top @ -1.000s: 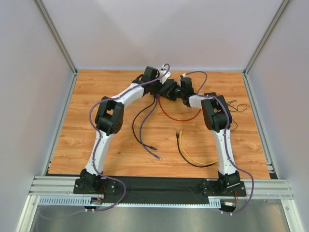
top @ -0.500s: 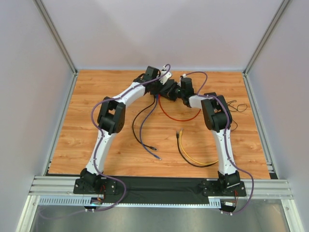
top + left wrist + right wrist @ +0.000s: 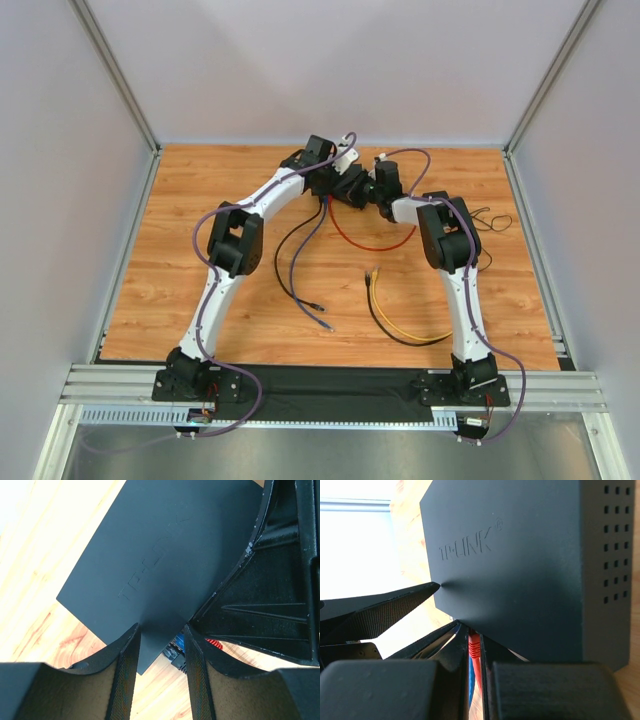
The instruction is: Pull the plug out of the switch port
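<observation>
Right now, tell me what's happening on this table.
Both grippers are on the black switch. The left gripper clamps one corner of it, apparently steadying it. The right gripper is shut on the red plug where it meets the switch's edge. The plug looks seated, not yet pulled out.

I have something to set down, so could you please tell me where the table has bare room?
Widest bare wood: the strip between the left wall and the left arm. Also the near-right corner, outside the right arm. Crowded: the middle, crossed by the loose blue cable, red cable and yellow cable, and the far centre around the switch.
</observation>
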Tool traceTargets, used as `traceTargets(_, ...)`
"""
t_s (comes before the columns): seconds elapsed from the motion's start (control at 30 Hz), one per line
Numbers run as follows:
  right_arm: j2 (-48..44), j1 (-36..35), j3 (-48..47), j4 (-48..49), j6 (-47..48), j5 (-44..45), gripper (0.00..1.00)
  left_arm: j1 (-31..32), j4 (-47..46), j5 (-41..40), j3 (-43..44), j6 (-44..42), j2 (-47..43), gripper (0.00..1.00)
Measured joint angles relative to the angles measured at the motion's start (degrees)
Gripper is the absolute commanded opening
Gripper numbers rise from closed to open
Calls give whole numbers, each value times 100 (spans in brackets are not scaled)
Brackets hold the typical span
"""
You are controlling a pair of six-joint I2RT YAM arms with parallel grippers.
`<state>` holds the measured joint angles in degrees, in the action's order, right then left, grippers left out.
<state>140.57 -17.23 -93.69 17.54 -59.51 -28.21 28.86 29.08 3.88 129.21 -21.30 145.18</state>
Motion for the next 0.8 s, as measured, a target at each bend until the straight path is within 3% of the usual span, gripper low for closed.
traceTargets(0.8,-358,-13,612,192,-52,249,0,122,474,-120,463,-4,199,48)
